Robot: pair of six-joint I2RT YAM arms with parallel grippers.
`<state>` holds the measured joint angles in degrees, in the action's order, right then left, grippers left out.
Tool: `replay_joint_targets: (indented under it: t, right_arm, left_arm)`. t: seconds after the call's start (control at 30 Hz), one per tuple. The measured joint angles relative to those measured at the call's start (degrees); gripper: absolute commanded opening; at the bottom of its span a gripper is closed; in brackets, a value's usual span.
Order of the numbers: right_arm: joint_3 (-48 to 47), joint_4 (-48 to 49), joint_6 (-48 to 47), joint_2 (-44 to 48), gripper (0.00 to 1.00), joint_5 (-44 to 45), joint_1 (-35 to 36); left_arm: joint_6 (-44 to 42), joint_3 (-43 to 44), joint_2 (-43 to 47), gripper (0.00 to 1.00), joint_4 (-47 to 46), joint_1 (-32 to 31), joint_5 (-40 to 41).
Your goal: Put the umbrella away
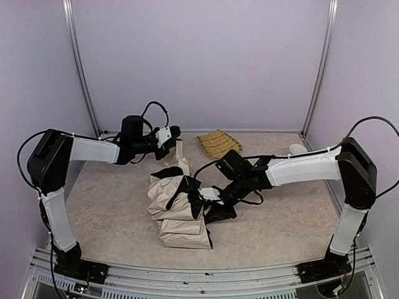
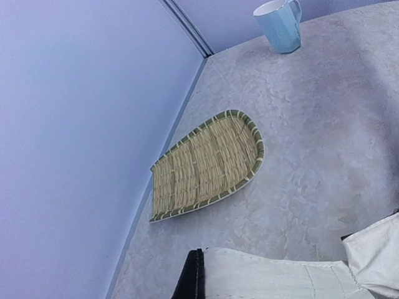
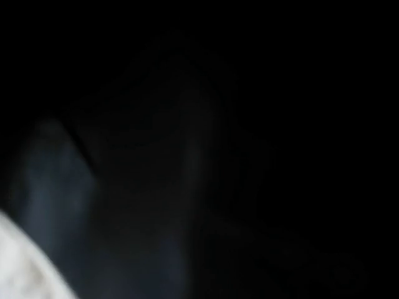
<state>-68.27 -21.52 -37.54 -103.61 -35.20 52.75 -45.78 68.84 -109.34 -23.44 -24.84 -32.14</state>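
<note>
The umbrella [image 1: 177,221] lies as a crumpled cream-beige bundle with black inner parts at the middle of the table. A narrow cream strip of it [image 1: 181,156] rises to my left gripper [image 1: 176,133], which is shut on that strip above the bundle's far end. In the left wrist view the same cream fabric [image 2: 274,277] with a black edge fills the bottom; the black fingertips show just left of it. My right gripper [image 1: 203,198] is sunk into the bundle's right side, closed on the umbrella's folds. The right wrist view is almost black, with a sliver of cream fabric [image 3: 19,274] at the lower left.
A woven straw basket tray [image 1: 219,143] [image 2: 209,165] lies flat near the back wall, right of the left gripper. A pale blue cup [image 1: 298,149] [image 2: 278,25] stands by the back right corner. Walls enclose the table on three sides.
</note>
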Motion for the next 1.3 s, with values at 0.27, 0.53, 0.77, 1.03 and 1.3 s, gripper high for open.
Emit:
replay_joint_targets:
  t: [0.27, 0.53, 0.77, 1.03, 1.3]
  right_arm:
    - [2.99, 4.31, 3.41, -3.04, 0.0, -2.12, -0.13]
    - [2.97, 5.75, 6.34, -7.5, 0.0, -4.46, -0.7]
    - [2.64, 5.73, 7.28, -9.11, 0.0, -5.75, -1.2]
    - [2.43, 5.42, 7.93, -9.35, 0.0, -5.73, -1.51]
    - [2.16, 4.42, 9.18, -9.35, 0.0, -7.34, -2.99]
  left_arm:
    - [-2.82, 0.85, -3.76, 0.0, 0.35, -0.17, 0.9]
    - [-0.61, 3.58, -11.34, 0.08, -5.18, -0.52, 5.03]
    - [0.55, 12.41, -17.99, 0.43, -11.61, -1.27, 17.55]
    - [5.03, 22.86, -23.85, 0.83, -12.5, -0.79, 30.36]
    - [15.06, 19.45, -17.73, 0.86, -9.49, 3.58, 36.15]
